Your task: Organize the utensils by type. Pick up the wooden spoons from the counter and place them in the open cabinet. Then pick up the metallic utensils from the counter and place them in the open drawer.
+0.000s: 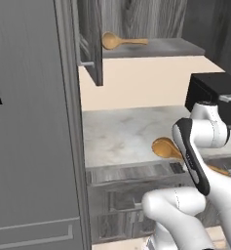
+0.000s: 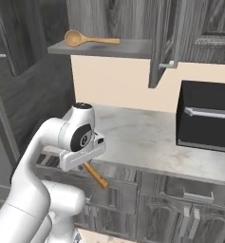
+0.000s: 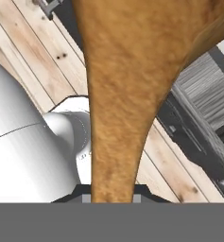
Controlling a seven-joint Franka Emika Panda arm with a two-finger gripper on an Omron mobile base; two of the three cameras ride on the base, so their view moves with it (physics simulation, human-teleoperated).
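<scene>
One wooden spoon (image 3: 118,94) sits clamped in your gripper (image 2: 83,160), jaws narrowed on its handle; in the hand view the handle runs up from the fingertips and widens toward the bowl at 12 o'clock. From the left base view its bowl pokes out at about 9 o'clock of the wrist, low over the front edge of the counter (image 1: 122,132), and the handle tip shows at 3 o'clock, so the long axis lies roughly along the counter's front. Your target lies up and beyond: from the gripper in the right base view, the cabinet (image 2: 133,46) shelf is at about 12 o'clock, well apart. On that shelf the other wooden spoon (image 2: 88,39) already lies flat, bowl at 9 o'clock and handle toward 3. I judge you must lift high and reach forward, setting this one beside it
</scene>
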